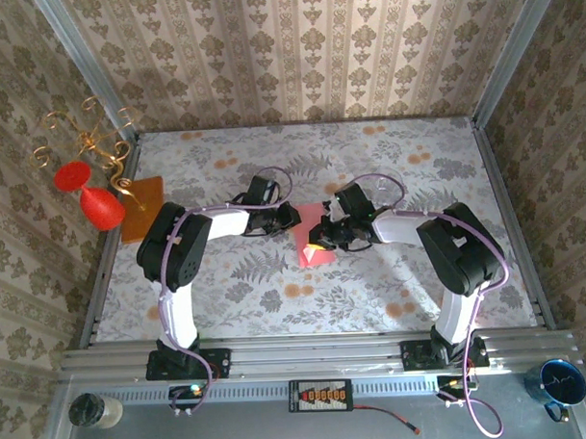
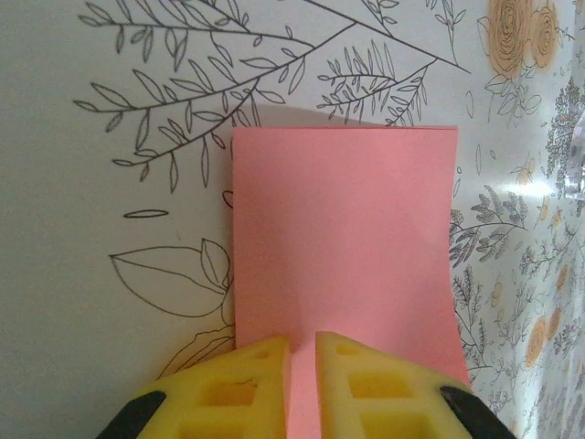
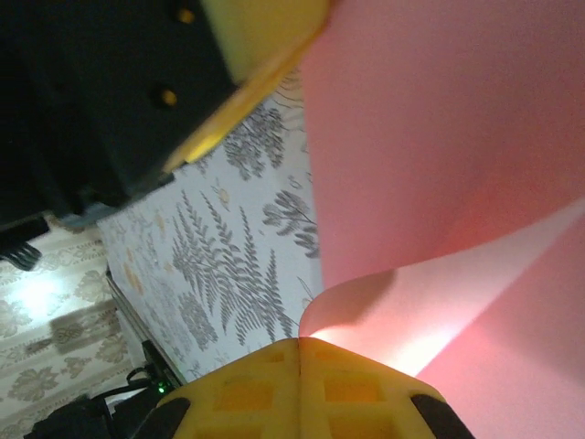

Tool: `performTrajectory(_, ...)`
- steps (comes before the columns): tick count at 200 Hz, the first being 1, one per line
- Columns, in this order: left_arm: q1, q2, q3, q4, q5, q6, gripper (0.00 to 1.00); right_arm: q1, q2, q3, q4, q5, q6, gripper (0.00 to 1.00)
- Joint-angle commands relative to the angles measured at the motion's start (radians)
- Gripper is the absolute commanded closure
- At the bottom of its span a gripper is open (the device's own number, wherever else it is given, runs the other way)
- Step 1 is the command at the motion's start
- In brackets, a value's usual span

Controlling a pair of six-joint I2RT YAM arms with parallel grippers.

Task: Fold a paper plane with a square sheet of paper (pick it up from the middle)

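Note:
The square sheet of paper (image 1: 312,224) lies salmon-pink on the flowered tablecloth between the two arms. In the left wrist view the sheet (image 2: 343,238) is flat, and my left gripper (image 2: 303,343) rests on its near edge with the yellow fingers a narrow gap apart and pink showing between them. My right gripper (image 3: 300,346) is shut on a lifted edge of the sheet (image 3: 439,137), which curls up and over from the table. The left gripper's yellow finger (image 3: 265,55) sits at the sheet's left side. In the top view the grippers (image 1: 291,220) (image 1: 318,246) meet over the sheet.
An orange rectangular sheet (image 1: 143,207) lies at the table's left edge beside a red goblet (image 1: 95,199) and a gold wire stand (image 1: 93,135). A blue mug (image 1: 561,384) and a jar (image 1: 93,409) stand on the near shelf. Metal rails frame the table.

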Motion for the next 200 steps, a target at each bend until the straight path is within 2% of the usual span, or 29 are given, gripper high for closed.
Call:
performTrajectory(1,-0.008,0.032,0.001,-0.046,-0.006,0.024,0.85,0.008,0.048,0.041,0.054,-0.023,0.029,0.95)
performTrajectory(29,-0.008,0.032,-0.001,-0.05,-0.006,0.022,0.85,0.009,0.085,0.062,0.085,0.0,0.052,0.95)
performTrajectory(87,-0.007,0.032,0.009,-0.075,-0.009,0.024,0.85,0.01,0.11,0.077,0.036,0.066,0.044,0.95)
performTrajectory(200,-0.007,0.037,0.017,-0.089,-0.003,0.027,0.85,0.009,0.149,0.073,0.077,0.005,0.041,0.95)
